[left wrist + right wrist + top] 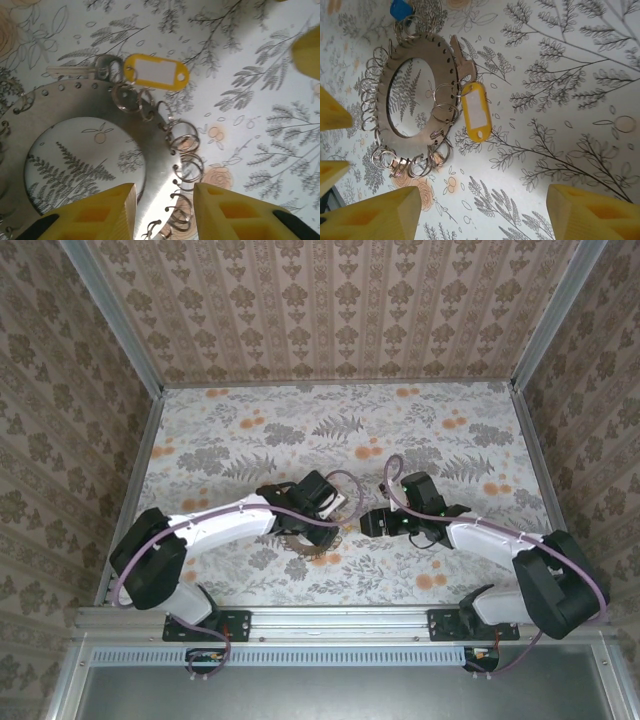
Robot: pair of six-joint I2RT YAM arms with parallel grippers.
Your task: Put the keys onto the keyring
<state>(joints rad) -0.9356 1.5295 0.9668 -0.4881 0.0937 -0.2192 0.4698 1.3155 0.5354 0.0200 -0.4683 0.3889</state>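
Left gripper (165,217): tips cropped, jaws apart, straddling the rim of the keyring (75,105), a perforated steel disc hung with split rings and cut off at the frame's edge. Right gripper (482,215): spread wide, touching nothing. Beyond both, at the disc's rim, lies the yellow-tagged key (156,72); whether it is attached cannot be told. Farthest off, the blue tag (400,9) is half cropped.

The top camera looks down from above and behind over the whole table (450,440). Both wrist cameras face down, close above it, sharing the metal ring (75,102).
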